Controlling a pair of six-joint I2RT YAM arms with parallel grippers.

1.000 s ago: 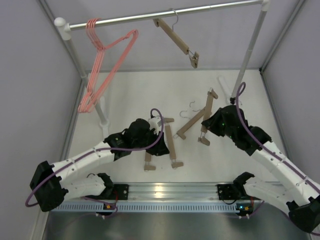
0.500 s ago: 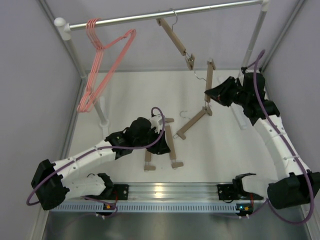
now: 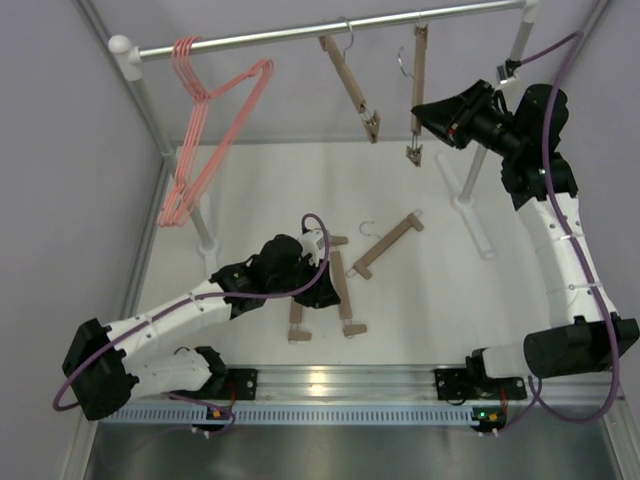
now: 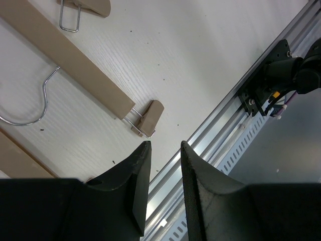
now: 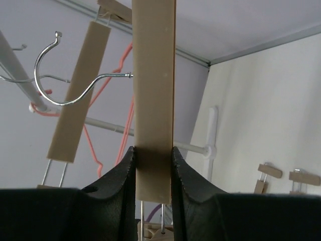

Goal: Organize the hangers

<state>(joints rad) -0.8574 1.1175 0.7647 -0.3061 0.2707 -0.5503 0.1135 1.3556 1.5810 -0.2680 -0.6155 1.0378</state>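
Observation:
Several pink wire hangers (image 3: 196,110) hang at the left end of the rail. One wooden hanger (image 3: 350,78) hangs by its hook near the rail's middle. To its right, my right gripper (image 3: 422,110) is shut on another wooden hanger (image 3: 417,85), held upright just below the rail. In the right wrist view its bar (image 5: 154,75) stands between my fingertips (image 5: 153,150), its silver hook (image 5: 60,85) curving left. My left gripper (image 3: 290,265) hovers open over two wooden hangers (image 3: 341,290) on the table. Nothing lies between its jaws (image 4: 164,145). A further wooden hanger (image 3: 388,243) lies mid-table.
The silver rail (image 3: 300,35) spans the back on white posts (image 3: 205,225) (image 3: 497,105) whose feet stand on the table. Grey walls close in left, right and behind. An aluminium track (image 3: 330,380) runs along the near edge.
My right arm has lifted a wooden hanger off the table and carried it up and back to just under the rail. The hung wooden hanger swung a little. The left arm stayed still.

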